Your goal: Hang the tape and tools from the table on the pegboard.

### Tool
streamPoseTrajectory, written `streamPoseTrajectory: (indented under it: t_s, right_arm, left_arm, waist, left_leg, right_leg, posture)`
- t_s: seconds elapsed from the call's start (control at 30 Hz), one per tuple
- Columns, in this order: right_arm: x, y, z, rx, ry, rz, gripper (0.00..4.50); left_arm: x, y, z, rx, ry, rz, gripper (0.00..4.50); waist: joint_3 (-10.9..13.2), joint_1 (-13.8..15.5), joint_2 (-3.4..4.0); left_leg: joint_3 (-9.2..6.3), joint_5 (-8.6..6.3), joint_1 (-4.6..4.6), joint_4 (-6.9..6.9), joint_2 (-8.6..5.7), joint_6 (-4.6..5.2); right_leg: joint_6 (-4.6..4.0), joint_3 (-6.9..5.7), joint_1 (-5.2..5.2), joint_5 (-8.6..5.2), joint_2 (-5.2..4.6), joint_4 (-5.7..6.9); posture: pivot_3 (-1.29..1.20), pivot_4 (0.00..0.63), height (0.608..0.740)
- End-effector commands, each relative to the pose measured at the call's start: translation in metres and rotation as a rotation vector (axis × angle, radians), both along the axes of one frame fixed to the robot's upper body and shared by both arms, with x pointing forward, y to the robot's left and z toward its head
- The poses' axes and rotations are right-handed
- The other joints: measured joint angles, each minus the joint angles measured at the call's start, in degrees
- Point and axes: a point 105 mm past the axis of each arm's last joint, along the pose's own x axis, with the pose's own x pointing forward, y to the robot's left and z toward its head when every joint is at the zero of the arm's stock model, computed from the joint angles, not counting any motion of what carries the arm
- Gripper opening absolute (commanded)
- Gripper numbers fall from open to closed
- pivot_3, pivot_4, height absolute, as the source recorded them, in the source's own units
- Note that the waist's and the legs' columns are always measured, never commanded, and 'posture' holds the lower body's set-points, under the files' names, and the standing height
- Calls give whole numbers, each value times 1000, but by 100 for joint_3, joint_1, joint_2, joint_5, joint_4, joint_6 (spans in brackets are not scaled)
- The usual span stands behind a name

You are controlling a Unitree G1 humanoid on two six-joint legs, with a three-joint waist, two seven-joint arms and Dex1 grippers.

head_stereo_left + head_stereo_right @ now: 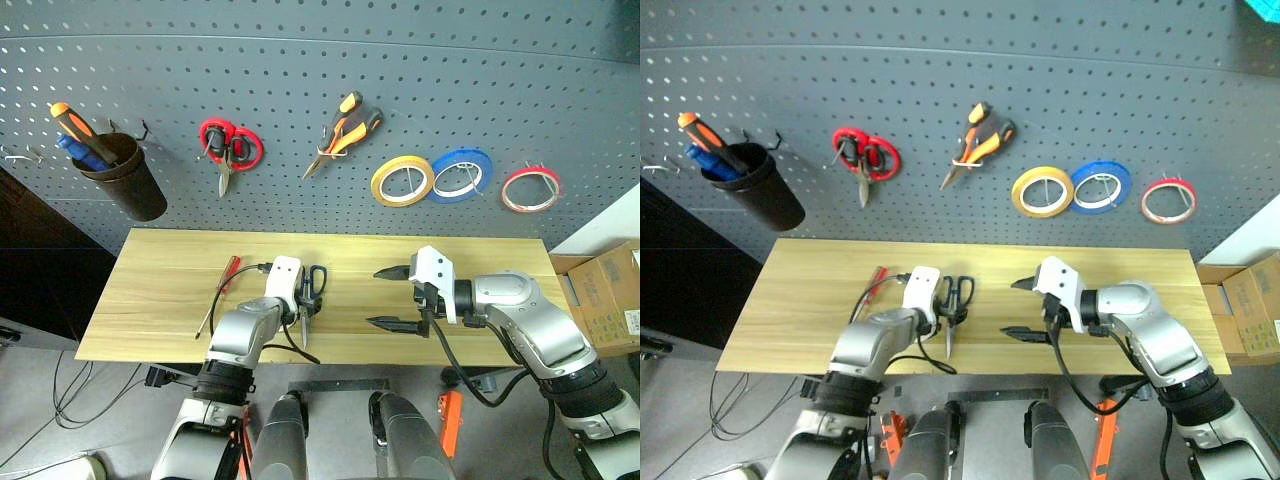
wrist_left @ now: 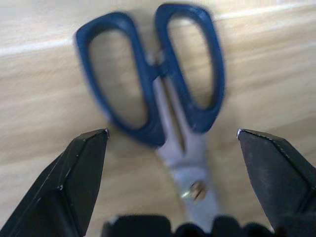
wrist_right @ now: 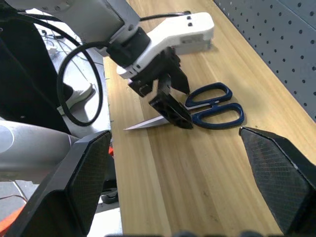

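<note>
Left gripper (image 3: 170,101) spread, straddling dark-blue-handled scissors (image 2: 163,106) on light wooden table (image 1: 160,300); pinch near pivot, loops at 12 o'clock. Right gripper (image 1: 392,297) spread, empty.

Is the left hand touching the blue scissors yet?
Cannot tell. In the left wrist view the open left hand straddles the scissors with its fingers clear of the handles, but the right wrist view shows one finger crossing the blades, hiding any gap.
</note>
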Motion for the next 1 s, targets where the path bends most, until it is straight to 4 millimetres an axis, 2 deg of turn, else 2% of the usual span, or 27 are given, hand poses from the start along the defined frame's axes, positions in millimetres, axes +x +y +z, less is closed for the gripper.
streamPoseTrajectory:
  t_s: [0.03,0.33,0.43,0.7,0.8,1.0]
  right_arm:
    - [-1,-1,11,11,-36,13,4476]
    - [-1,-2,14,15,-33,14,4476]
    - [0,-1,14,20,-32,11,4500]
    - [3,-3,16,21,-36,2,4500]
    - [3,-3,16,21,-39,0,4500]
    - [5,-4,18,22,-45,-7,4500]
  left_arm:
    - [-6,-4,-10,-12,68,11,4500]
    - [-23,14,-17,56,119,70,4500]
    - [-27,16,-19,67,130,69,3940]
    - [-28,19,-19,65,129,75,1216]
    - [-25,19,-18,63,125,74,383]
    - [-20,17,-14,66,105,68,383]
  waist:
    - [0,-11,0]
    - [1,-46,1]
    - [2,-44,2]
    - [2,-33,2]
    - [2,-33,2]
    - [2,-34,2]
  left_leg:
    - [0,0,0,-1,0,0]
    - [0,-3,3,-2,3,-4]
    - [-1,-3,4,-3,4,-4]
    - [0,-5,2,-4,2,-7]
    - [-1,-5,3,-6,3,-7]
    - [-1,-5,3,-6,2,-7]
  right_leg:
    - [1,0,0,0,0,0]
    - [2,1,-1,-1,2,1]
    - [1,0,-1,-2,2,1]
    - [0,1,-1,-3,1,-6]
    - [0,0,-1,-3,1,-5]
    - [0,0,-3,-3,0,-6]
  posture:
    - [-9,314,740]
    - [-5,313,740]
    - [-4,312,740]
    - [-4,308,740]
    - [-6,307,740]
    - [-7,299,740]
